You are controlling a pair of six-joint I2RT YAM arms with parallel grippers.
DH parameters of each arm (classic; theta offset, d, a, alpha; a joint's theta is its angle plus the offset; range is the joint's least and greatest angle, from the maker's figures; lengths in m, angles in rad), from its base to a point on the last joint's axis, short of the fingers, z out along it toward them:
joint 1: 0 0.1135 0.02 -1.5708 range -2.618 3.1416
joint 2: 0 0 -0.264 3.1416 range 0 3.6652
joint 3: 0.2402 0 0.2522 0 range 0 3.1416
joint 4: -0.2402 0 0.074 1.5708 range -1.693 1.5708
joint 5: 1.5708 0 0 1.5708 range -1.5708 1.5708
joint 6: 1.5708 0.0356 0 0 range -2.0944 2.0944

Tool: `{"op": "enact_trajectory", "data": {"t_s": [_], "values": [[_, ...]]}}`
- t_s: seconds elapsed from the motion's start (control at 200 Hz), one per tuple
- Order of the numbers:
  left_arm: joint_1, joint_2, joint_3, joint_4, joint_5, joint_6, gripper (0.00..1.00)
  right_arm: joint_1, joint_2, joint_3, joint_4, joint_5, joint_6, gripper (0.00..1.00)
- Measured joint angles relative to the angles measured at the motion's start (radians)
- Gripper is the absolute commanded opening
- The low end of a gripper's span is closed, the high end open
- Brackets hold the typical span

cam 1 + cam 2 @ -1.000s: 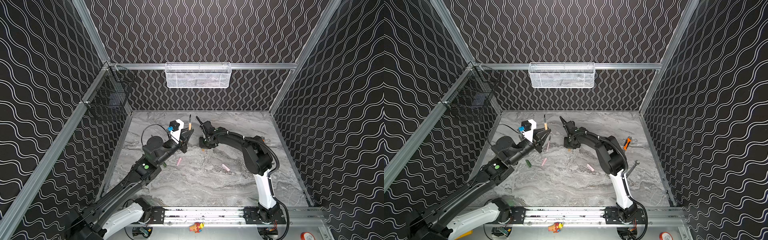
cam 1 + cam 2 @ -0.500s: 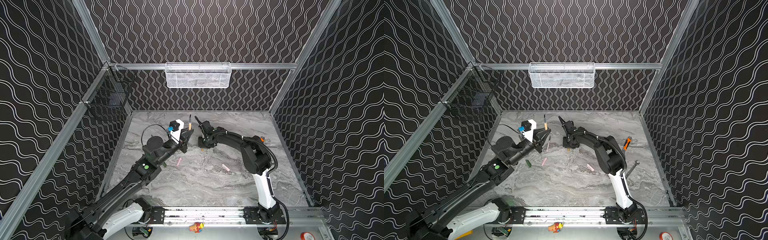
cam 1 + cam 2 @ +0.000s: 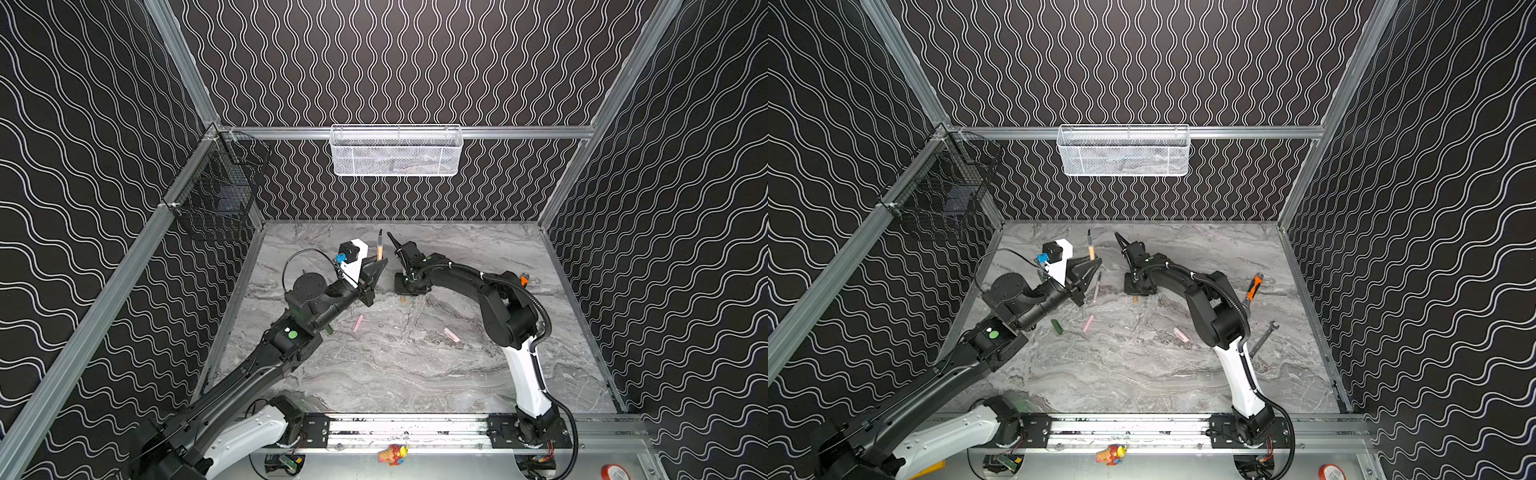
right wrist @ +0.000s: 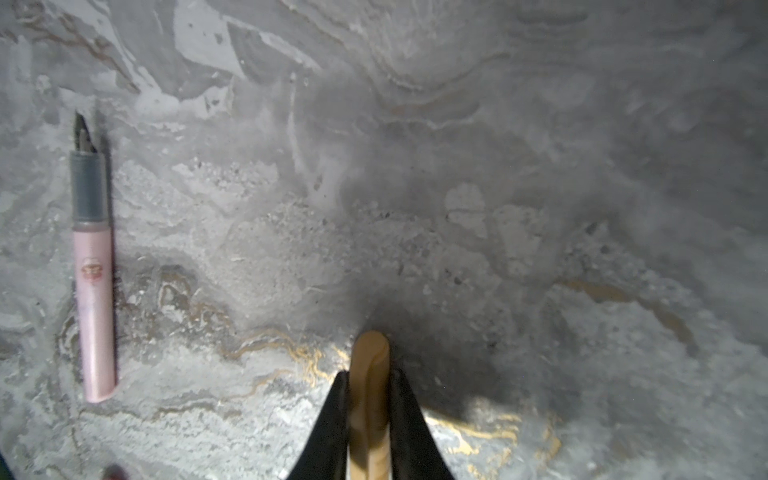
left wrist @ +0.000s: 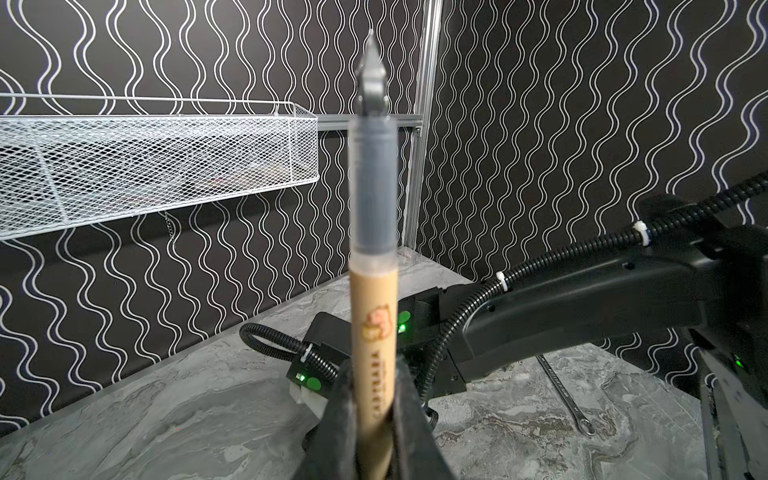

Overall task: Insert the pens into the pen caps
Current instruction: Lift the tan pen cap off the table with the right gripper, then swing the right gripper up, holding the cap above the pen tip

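Note:
My left gripper [image 3: 380,262] [image 5: 376,374] is shut on the tan-gold pen [image 3: 379,249] [image 5: 374,291], held upright with its dark tip up. To its right, my right gripper [image 3: 402,293] [image 4: 370,376] points down at the table, shut on the gold pen cap [image 3: 402,297] [image 4: 370,361]. The cap's free end is at or just above the marble. A pale pink pen [image 4: 93,291] [image 3: 1097,286] lies flat between the two grippers. Two pink caps [image 3: 357,323] [image 3: 451,334] and a dark green cap [image 3: 1057,326] lie nearer the front.
A grey spanner [image 3: 1262,338] and an orange-handled tool [image 3: 1252,289] lie at the right, behind my right arm. A white mesh basket [image 3: 395,151] hangs on the back wall. A black wire basket [image 3: 216,199] hangs on the left wall.
My right wrist has shifted slightly to the left over the same spot. The left arm and its pen have not moved.

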Motion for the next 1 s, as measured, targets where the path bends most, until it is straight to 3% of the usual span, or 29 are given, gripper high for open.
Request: {"op": "enact_trajectory", "data": {"t_s": [0.29, 0.43, 0.696, 1.001], "values": [[-0.001, 0.000, 0.000, -0.011, -0.003, 0.003, 0.00, 0.003, 0.010, 0.029, -0.036, 0.018, 0.001, 0.11], [-0.001, 0.000, 0.000, -0.011, -0.006, 0.018, 0.00, 0.003, -0.051, -0.037, -0.024, 0.019, 0.000, 0.11], [-0.003, 0.010, 0.000, -0.010, -0.007, 0.026, 0.00, 0.003, -0.365, -0.332, 0.222, 0.020, -0.011, 0.09], [-0.005, 0.039, 0.000, 0.001, 0.019, 0.016, 0.00, 0.006, -0.827, -0.755, 0.694, 0.098, -0.038, 0.09]]}}
